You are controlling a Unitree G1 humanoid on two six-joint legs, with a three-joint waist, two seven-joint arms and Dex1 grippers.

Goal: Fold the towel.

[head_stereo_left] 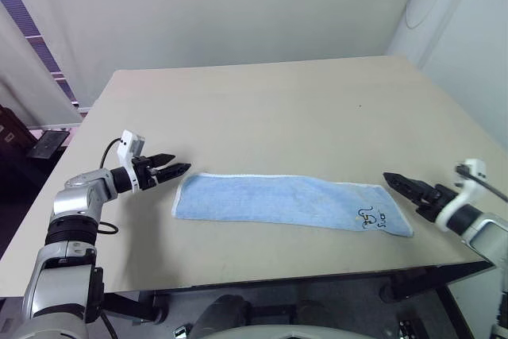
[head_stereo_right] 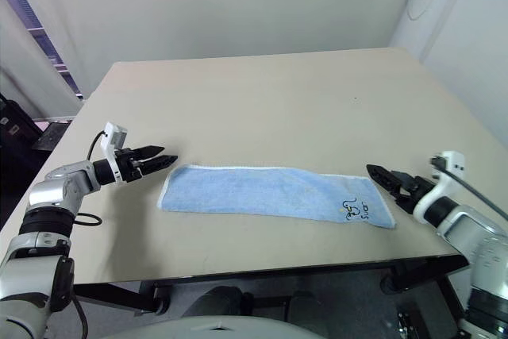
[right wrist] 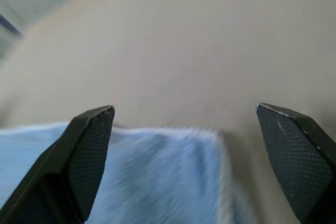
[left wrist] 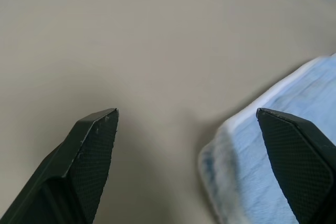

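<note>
The left claw (head_stereo_left: 181,169) hangs just off the left short end of the towel, its two black fingers (left wrist: 92,150) spread wide apart and holding nothing; in its wrist view one finger stands over bare counter and the other over the cloth's white-edged corner. Between the two claws the small light blue terry towel (head_stereo_left: 290,201) lies flat on the pale beige counter (head_stereo_left: 262,109) as a long narrow strip, with white edging along its borders and a small dark printed figure (head_stereo_left: 371,217) near the corner closest to the right claw. The right claw (head_stereo_left: 394,180) sits just past that right short end, fingers likewise spread wide and empty, pointing toward the towel's edge.
</note>
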